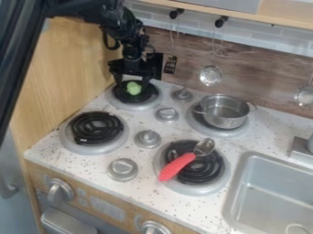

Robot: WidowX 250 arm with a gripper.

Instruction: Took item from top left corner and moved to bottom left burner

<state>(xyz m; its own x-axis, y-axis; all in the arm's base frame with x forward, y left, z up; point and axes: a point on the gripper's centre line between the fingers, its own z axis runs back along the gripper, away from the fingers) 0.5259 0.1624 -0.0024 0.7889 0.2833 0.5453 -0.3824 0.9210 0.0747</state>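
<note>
In the camera view, the tool [132, 83] is held pointing down over the top left burner [130, 108], its fingers parted. Between and just below them, a small light-green item [134, 88] is seen on that burner's black coil; whether it is touched by either finger cannot be told. The bottom left burner [86, 147], for which the item is meant, is placed nearer the counter's front edge.

On the top right burner [231, 133], a two-handled metal pot [225, 112] is set upright. A spoon with a red handle [178, 166] is laid aslant across the bottom right burner [183, 188], its metal bowl directed toward the pot. Grey knobs [147, 138] are set among the burners in the speckled tabletop [147, 194], and a grey sink [269, 192] is let in at the right. Above, a black slotted turner [170, 65] and a metal skimmer [211, 75] are hung against the wood-look wall [245, 77].
</note>
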